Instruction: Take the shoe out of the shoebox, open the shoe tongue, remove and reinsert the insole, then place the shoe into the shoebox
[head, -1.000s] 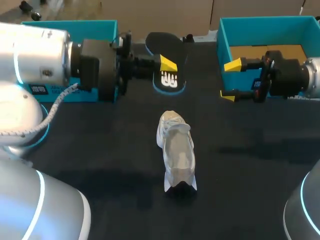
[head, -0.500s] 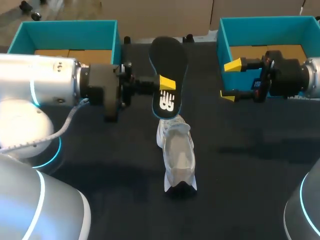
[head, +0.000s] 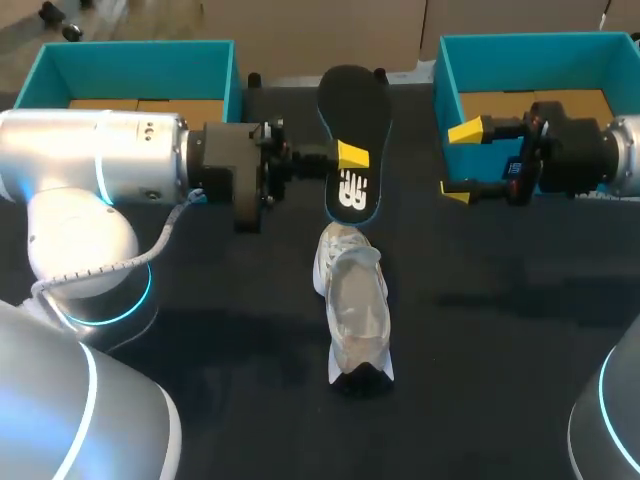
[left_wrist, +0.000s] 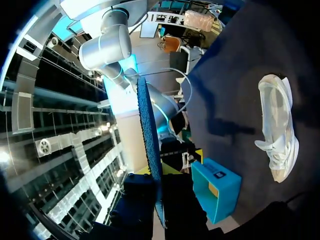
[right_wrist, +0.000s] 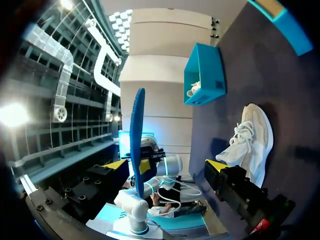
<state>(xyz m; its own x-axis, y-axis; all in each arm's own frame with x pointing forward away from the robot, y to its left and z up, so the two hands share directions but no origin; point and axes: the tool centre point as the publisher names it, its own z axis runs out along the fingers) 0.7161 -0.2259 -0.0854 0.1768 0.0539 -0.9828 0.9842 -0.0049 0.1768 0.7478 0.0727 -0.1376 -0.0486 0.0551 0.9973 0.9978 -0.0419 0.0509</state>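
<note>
Insole (head: 352, 110), flat black oval, pinched by left end effector (head: 352, 162); right end effector (head: 460, 160) spread; white laced shoe (head: 355, 300) nearby.

The shoe (head: 352, 300) lies mid-table; the insole (head: 356, 130) hangs just behind it, pinched in the left gripper (head: 352, 165); the left shoebox (head: 130, 60) sits far-left, the right shoebox (head: 540, 55) far-right, the right gripper (head: 460, 160) by its inner wall.

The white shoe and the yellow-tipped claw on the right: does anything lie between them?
Nothing. In the head view, only bare black table separates the shoe from the open right gripper.
</note>
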